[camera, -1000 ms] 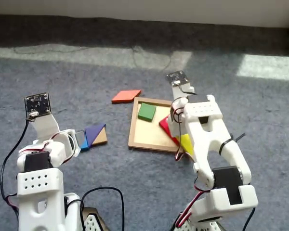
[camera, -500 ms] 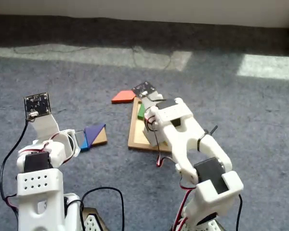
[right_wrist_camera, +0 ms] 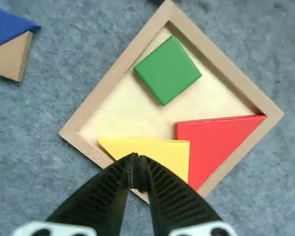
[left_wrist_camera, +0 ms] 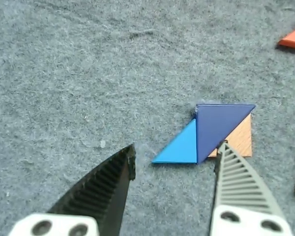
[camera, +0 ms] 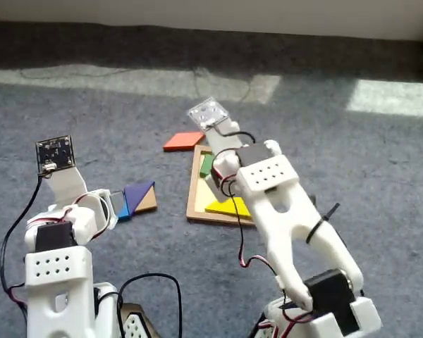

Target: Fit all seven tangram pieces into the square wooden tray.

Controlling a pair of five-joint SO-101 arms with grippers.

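The square wooden tray (right_wrist_camera: 88, 110) holds a green square (right_wrist_camera: 167, 70), a red triangle (right_wrist_camera: 216, 140) and a yellow triangle (right_wrist_camera: 157, 151). The yellow one lies against the tray's near rim. My right gripper (right_wrist_camera: 136, 166) is shut, with its tips raised above the tray, clear of the yellow triangle. On the carpet left of the tray (camera: 193, 191) lie a light blue triangle (left_wrist_camera: 182, 147), a dark blue triangle (left_wrist_camera: 216, 125) and a tan piece (left_wrist_camera: 240, 140), all touching. My left gripper (left_wrist_camera: 176, 150) hangs open just above them. An orange piece (camera: 184, 141) lies beyond the tray's far left corner.
Grey carpet covers the whole floor. Cables trail from both arm bases at the near edge. Bare carpet stretches to the right of the tray and behind it, up to the wall.
The right arm swung left across the tray, and the yellow triangle went from the tray's right edge to its near-left part. The left arm stayed still.
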